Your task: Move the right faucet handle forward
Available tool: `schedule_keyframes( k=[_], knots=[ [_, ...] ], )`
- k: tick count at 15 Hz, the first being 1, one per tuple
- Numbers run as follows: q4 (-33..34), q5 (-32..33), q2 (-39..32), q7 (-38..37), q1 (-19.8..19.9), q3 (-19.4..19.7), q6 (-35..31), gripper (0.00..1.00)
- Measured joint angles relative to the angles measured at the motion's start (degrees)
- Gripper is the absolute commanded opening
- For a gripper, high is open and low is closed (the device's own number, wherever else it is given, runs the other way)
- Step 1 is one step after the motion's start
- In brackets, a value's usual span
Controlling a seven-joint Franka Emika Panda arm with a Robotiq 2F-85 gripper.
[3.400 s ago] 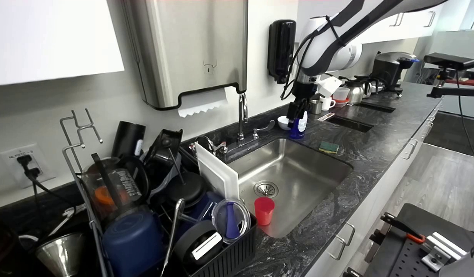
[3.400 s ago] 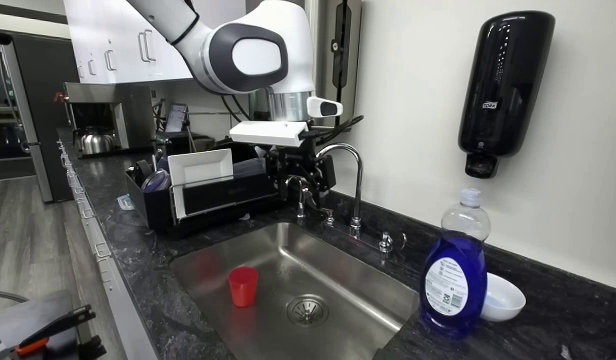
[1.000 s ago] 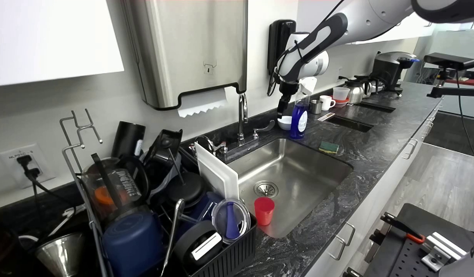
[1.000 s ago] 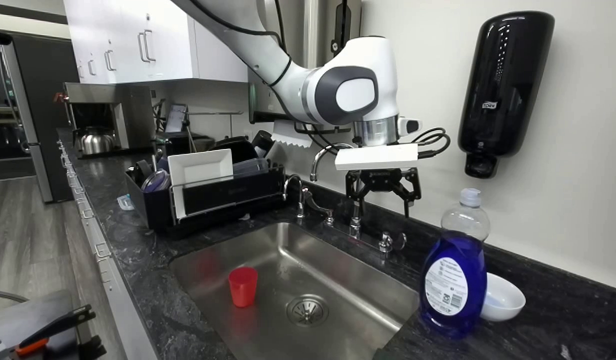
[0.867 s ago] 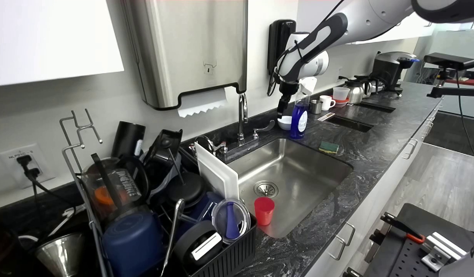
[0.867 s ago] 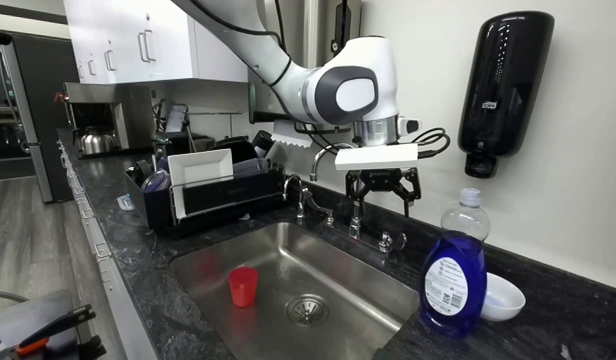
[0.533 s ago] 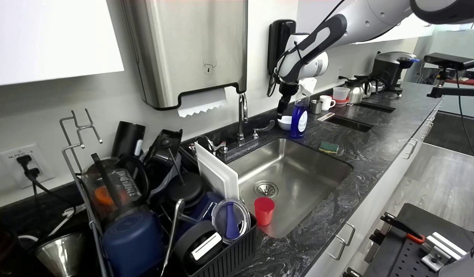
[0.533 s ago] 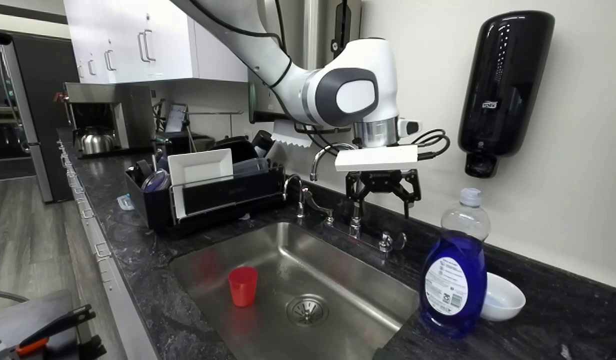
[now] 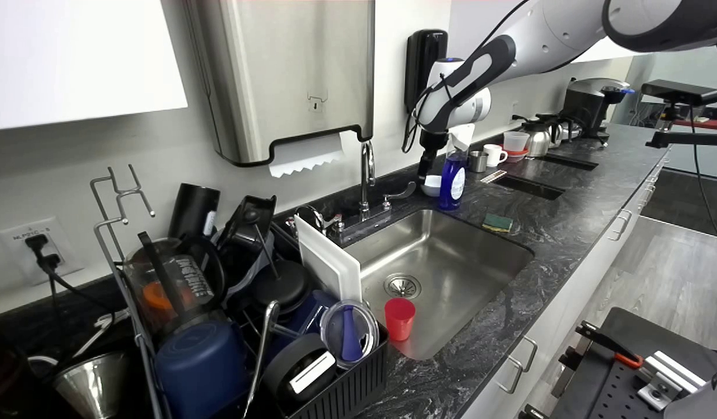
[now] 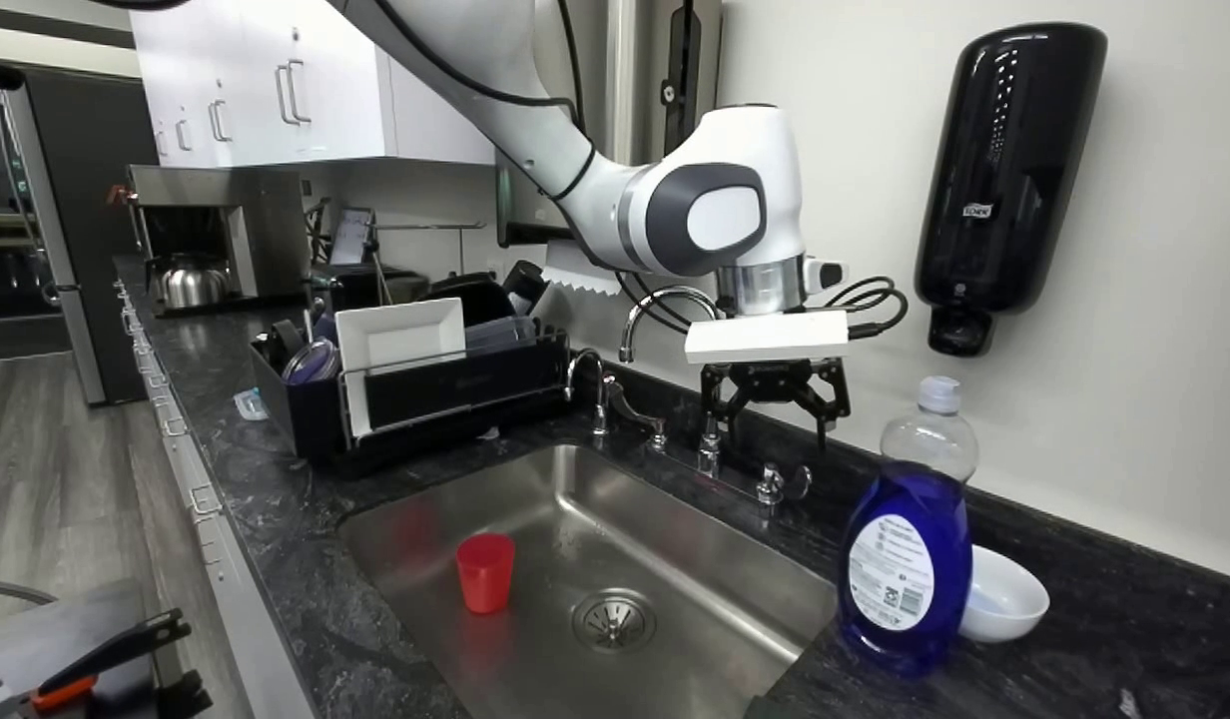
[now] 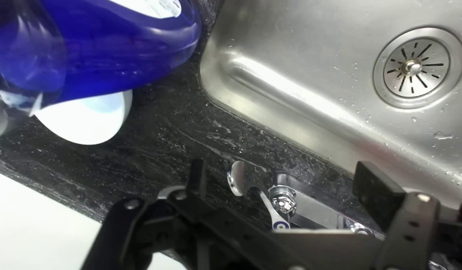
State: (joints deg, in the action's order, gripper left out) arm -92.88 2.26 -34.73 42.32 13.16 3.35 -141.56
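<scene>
At the far left of an exterior view, a steel coffee machine (image 10: pixel 273 235) stands on the dark, veined tabletop (image 10: pixel 330 599), a shiny pot (image 10: pixel 194 285) inside it. Next comes a black dish rack (image 10: pixel 465 384), a square white plate (image 10: pixel 400 335) propped on edge at its sink end. A red cup (image 10: pixel 485 574) stands upright in the steel sink (image 10: pixel 675 564), near the drain (image 10: pixel 613 620) and to its left. Behind the sink comes the left lever (image 10: pixel 658 436), on the rack's side of the tall curved spout (image 10: pixel 627 348). The black pincer (image 10: pixel 777 436) hangs over the tabletop just behind the sink, pointing down, its jaws wide apart. Below it sits the right faucet handle (image 10: pixel 771 485), between the spout and the soap bottle (image 10: pixel 915 544), its blade reaching out on the bottle's side. The wrist view shows the handle in the span between the jaws, which look clear of it. The bottle, clear above and deep blue below, stands upright on the tabletop, a white bowl (image 10: pixel 1009 594) just beside it; whether the two touch I cannot tell. Higher up, a black dispenser (image 10: pixel 1014 170) hangs on the wall (image 10: pixel 835 230).
</scene>
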Motion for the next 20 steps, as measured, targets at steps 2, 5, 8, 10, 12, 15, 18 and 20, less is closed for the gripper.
schedule_keyframes(
  k=[2, 5, 8, 10, 12, 15, 18, 20],
  knots=[
    [0.8, 0.0, -0.9, 1.3, 0.3, -0.2, -0.3, 1.00],
    [1.9, 0.0, -2.3, 4.5, 1.3, -1.3, -0.7, 1.00],
    [2.9, -0.1, -3.5, 7.7, 2.6, -2.6, -1.1, 1.00],
    [3.3, -0.1, -4.0, 9.3, 3.2, -3.2, -1.3, 1.00],
    [3.9, -0.1, -4.6, 10.6, 3.6, -3.4, -1.7, 1.00],
    [4.3, -0.1, -5.3, 11.7, 3.9, -3.5, -2.5, 1.00],
    [4.7, -0.1, -6.0, 12.0, 4.0, -3.6, -2.9, 1.00],
    [5.3, -0.1, -6.6, 12.1, 4.0, -3.6, -3.0, 1.00]
  ],
)
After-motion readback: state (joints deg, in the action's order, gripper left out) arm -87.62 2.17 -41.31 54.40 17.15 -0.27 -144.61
